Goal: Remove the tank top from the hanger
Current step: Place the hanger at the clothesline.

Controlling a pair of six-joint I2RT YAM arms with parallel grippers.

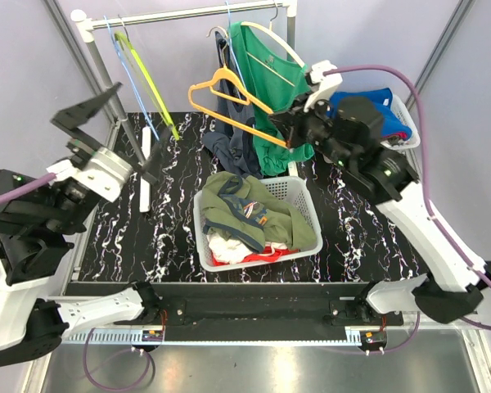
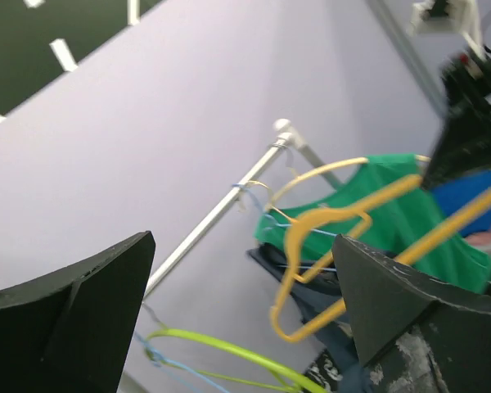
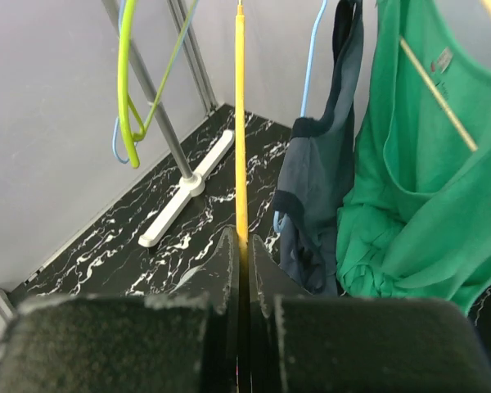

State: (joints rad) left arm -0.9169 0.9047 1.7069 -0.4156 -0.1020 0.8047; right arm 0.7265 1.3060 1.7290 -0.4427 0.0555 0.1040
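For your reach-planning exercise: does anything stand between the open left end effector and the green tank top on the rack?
Yes. The orange hanger, clamped in the right end effector, and a dark blue garment are both on the left end effector's side of the green tank top, across a direct approach.

Cloth tank top (image 1: 266, 70), glossy marbled table (image 1: 172, 246) — orange hanger (image 3: 240, 123) perhaps plastic

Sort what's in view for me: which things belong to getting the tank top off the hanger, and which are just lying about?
Job: green tank top on its pale hanger; bare orange hanger; right gripper, jaws shut on it; left gripper, jaws open, holding nothing.
Lying about: centre basket of clothes; dark blue garment; lime hanger; far-right basket.
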